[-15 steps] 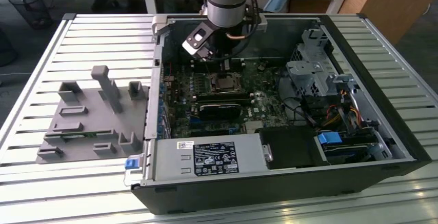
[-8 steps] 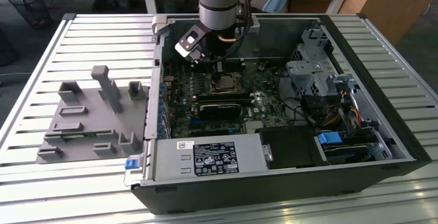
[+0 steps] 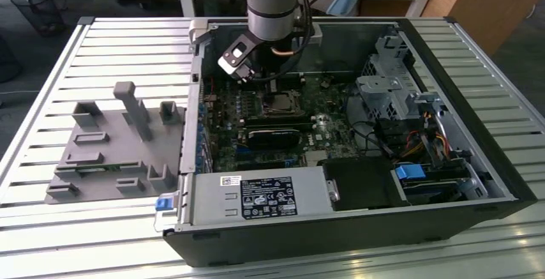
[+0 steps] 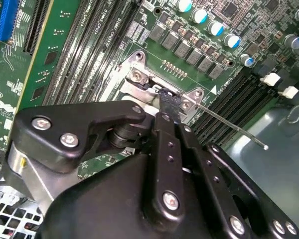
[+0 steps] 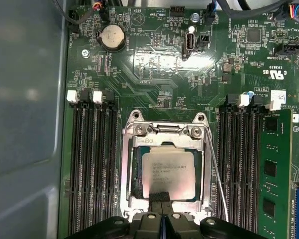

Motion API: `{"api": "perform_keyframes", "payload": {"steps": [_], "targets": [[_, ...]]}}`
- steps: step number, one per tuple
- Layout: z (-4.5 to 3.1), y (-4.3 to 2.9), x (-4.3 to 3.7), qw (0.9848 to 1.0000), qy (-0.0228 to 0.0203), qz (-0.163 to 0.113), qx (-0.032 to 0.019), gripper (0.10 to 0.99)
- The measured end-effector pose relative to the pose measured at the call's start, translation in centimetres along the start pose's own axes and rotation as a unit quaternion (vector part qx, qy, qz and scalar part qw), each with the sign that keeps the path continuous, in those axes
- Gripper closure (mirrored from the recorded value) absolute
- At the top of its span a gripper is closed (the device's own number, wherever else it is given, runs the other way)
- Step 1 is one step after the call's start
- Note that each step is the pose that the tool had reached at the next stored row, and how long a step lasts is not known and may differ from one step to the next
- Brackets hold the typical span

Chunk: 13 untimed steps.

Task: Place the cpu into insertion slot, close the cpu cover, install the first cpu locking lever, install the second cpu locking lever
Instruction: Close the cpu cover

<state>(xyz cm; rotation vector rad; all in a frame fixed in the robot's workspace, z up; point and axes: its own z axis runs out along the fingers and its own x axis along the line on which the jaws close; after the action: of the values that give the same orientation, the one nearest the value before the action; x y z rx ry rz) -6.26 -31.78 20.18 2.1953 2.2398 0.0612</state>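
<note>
Cpu [image 5: 168, 167] sits flat in the insertion slot [image 5: 126, 169], on the board inside the open computer case [image 3: 341, 237] on the slatted worktop [image 3: 76, 253]. Cpu cover [image 5: 164, 143] lies down over it, and the chip shows through the window

Gripper [image 5: 160, 182] is at the cover's edge. The fingers [image 4: 165, 99] are drawn narrow, pressed together, and we see nothing between them

Locking lever [image 4: 229, 124] juts out free beside the socket. We judge it unlatched, so only the tips hold the cover down

Risks as we read them:
- tips slide off the thin frame and strike the chip or nearby board parts
- off-centre pressure tilts the cover and loads the pins unevenly
- the loose lever snags the fingers
- memory slots [image 5: 94, 164] sit just beside, leaving little room for sideways drift
</note>
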Motion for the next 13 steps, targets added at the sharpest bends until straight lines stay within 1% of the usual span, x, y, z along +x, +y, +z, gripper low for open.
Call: {"api": "perform_keyframes", "payload": {"steps": [4,11,13], "targets": [[0.05,0.17,0.00,1.0000,0.0001,0.000,0.0000,0.965],[0.07,0.82,-0.02,1.0000,0.0002,0.000,-0.0001,0.965],[-0.13,0.86,-0.01,1.0000,0.0008,0.000,-0.0001,0.965]]}}
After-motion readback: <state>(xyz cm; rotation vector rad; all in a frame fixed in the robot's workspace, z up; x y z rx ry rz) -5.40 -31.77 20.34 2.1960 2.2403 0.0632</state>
